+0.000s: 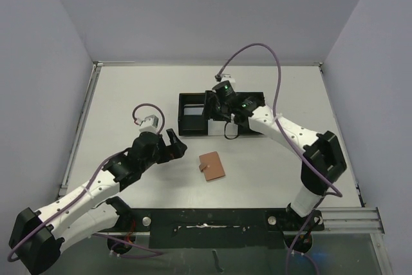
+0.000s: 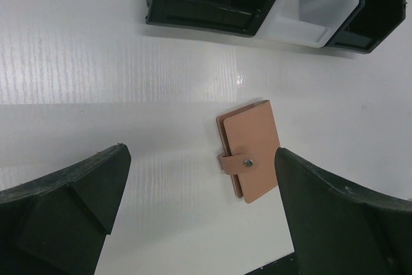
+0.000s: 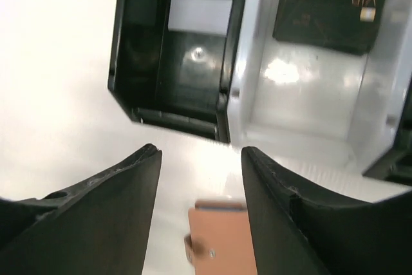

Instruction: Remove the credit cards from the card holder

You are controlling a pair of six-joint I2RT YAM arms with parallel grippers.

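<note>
The card holder point(image 1: 213, 165) lies flat on the white table point(image 1: 129, 94), a little toward 6 o'clock from the table's middle. It is folded shut, tan leather side up, and its tab point(image 2: 235, 161) is wrapped round one edge and fastened with a small stud.

The left gripper point(image 1: 177, 144) hangs at about 9 o'clock from the card holder, near it but not touching. Its jaws are spread wide with nothing between them. From its own camera, the card holder point(image 2: 250, 149) shows on the table below, closer to the right-hand finger point(image 2: 335, 217) than to the other one.

At 12 o'clock from the card holder stands a black tray point(image 1: 193, 130) with three compartments, the middle one white. The right gripper point(image 1: 217, 113) hovers over it. In the right wrist view its fingers point(image 3: 109, 204) stand apart, and the gap between them is empty, showing only bare table and the top edge of the card holder point(image 3: 222, 236).

I can make out two cards in the tray. The silver-grey card point(image 3: 199, 14) lies at the far end of the black compartment on the 9 o'clock side. The black card point(image 3: 329, 16), with gold lettering in one corner, lies flat on the floor of the white compartment. I cannot see into the compartment on the 3 o'clock side.
</note>
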